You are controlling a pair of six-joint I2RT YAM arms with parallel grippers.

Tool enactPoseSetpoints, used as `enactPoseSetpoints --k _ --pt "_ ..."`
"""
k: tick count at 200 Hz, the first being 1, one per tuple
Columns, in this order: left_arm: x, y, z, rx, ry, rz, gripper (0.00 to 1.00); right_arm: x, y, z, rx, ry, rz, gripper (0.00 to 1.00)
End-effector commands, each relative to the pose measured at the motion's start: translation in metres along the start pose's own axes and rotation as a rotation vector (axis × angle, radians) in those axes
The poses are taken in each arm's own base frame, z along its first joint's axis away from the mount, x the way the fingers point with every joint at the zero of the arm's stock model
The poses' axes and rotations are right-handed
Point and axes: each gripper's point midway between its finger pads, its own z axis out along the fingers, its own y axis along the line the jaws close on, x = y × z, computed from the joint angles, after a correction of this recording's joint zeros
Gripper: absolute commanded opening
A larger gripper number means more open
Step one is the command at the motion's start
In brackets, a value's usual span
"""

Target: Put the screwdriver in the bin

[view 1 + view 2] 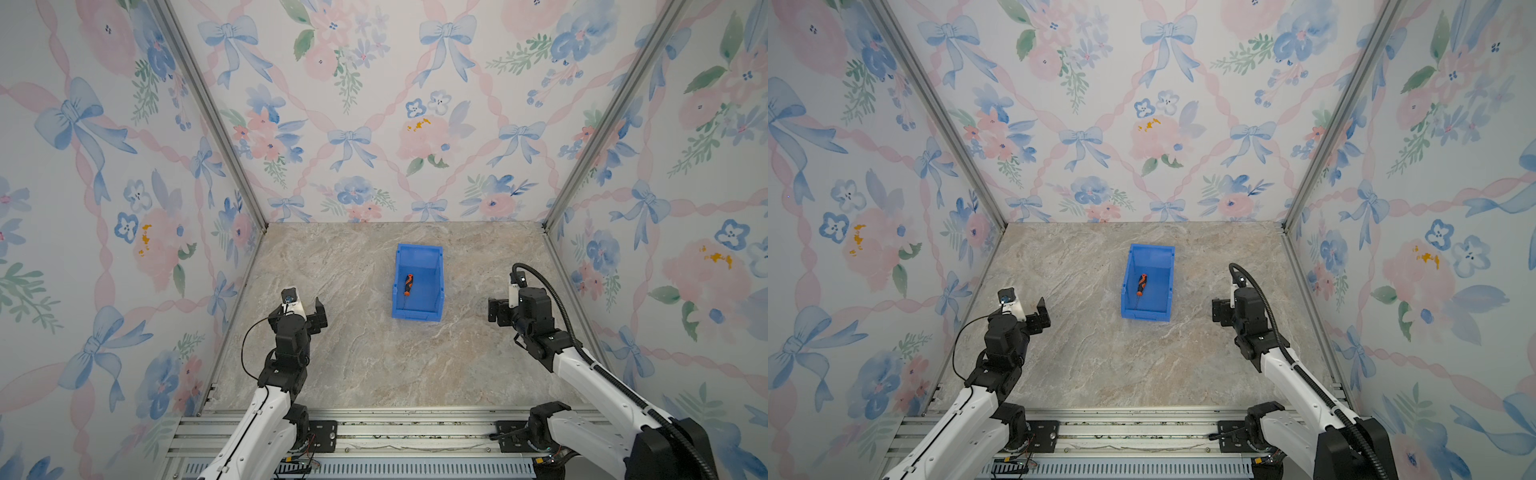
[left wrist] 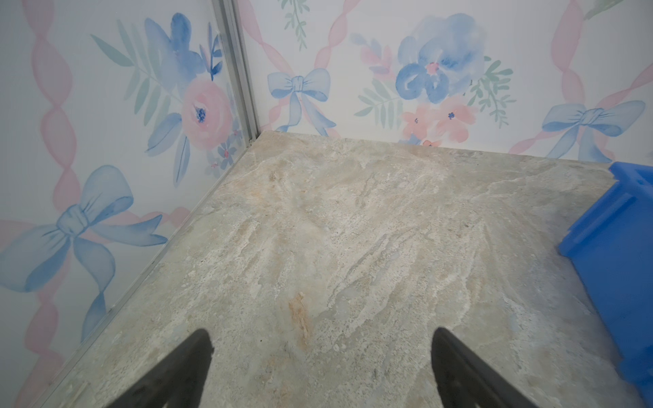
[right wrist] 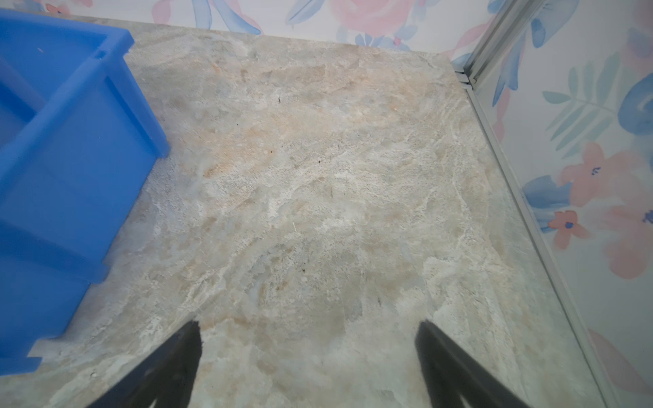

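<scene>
While both arms are apart and still moving, screwdriver [image 1: 408, 285] is found lying inside bin [image 1: 417, 318] — left gripper [image 2: 318, 339] and right gripper [image 3: 307, 332] spread, nothing held.

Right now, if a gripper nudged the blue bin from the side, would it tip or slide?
The bin would probably slide: it looks like light plastic on a smooth marble-look table. Its broad flat base makes tipping unlikely. The screwdriver inside may roll.

A smooth, slightly glossy blue plastic is being shown by the bin [image 1: 418, 316]. A matt, marble-patterned surface is being presented by the table [image 1: 353, 353]. Orange-and-black plastic and thin grey metal are being displayed by the screwdriver [image 1: 408, 284].
</scene>
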Motion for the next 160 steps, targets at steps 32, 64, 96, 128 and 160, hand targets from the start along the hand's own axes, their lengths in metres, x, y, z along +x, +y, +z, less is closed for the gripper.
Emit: enactPoseSetpoints --k 32,64,96,128,160 --pt "0.024 0.013 0.013 -0.050 0.060 -0.011 0.98 0.017 -0.009 0.012 0.031 -0.029 0.014 0.97" --pt "0.036 0.018 0.019 -0.075 0.065 -0.037 0.97 0.024 -0.018 0.017 0.067 -0.046 0.031 0.97" --pt "0.046 0.021 0.027 -0.096 0.086 -0.049 0.98 0.016 -0.026 0.025 0.088 -0.076 0.050 0.97" --pt "0.037 0.020 0.034 -0.085 0.038 -0.042 0.97 0.007 -0.026 0.036 0.089 -0.096 0.047 0.97" --pt "0.029 0.018 0.045 -0.074 0.000 -0.037 0.97 -0.001 -0.025 0.045 0.091 -0.111 0.036 0.97"
